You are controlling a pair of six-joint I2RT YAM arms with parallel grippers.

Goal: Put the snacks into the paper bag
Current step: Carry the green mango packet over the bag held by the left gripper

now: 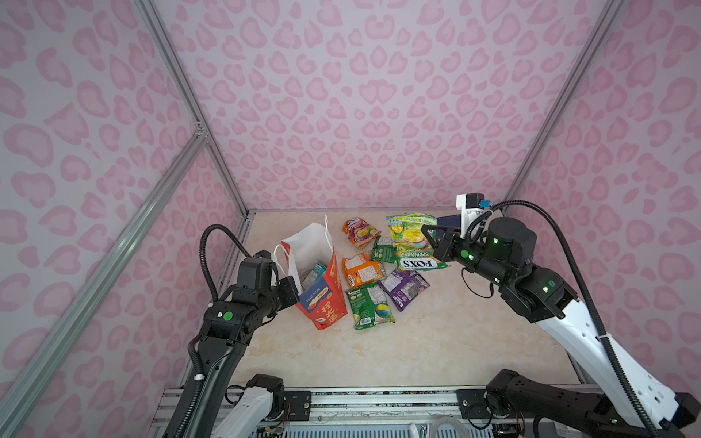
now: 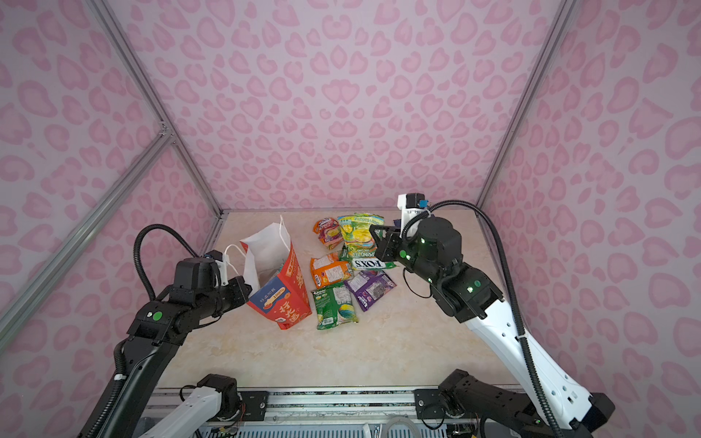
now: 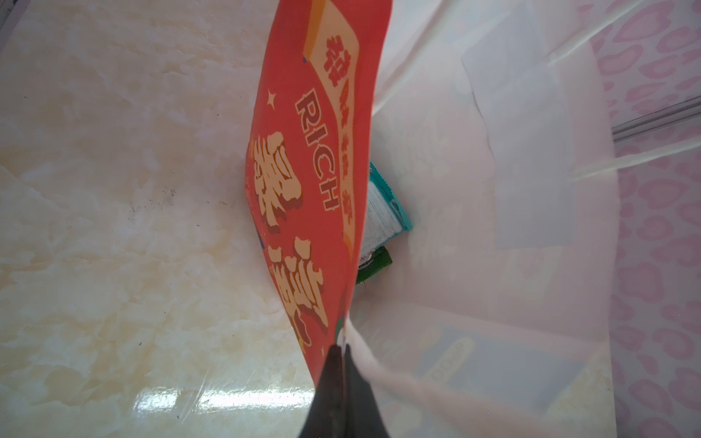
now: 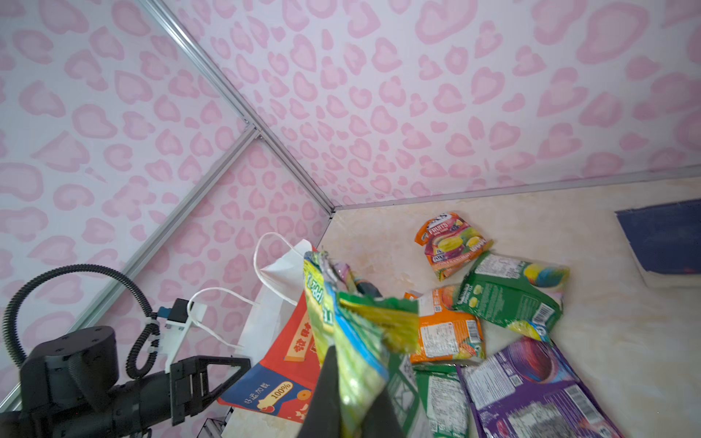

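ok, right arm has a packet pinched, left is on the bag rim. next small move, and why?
Probably carry the yellow-green packet across to above the open mouth of the paper bag. The right gripper is shut on it above the pile; the left gripper pinches the rim.

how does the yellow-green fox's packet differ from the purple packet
The yellow-green packet is pinched in the right pincer and lifted off the table; the purple packet lies flat on the table. The yellow-green packet looks crumpled, the purple packet smoother. Both are glossy snack packets not yet in the paper bag.
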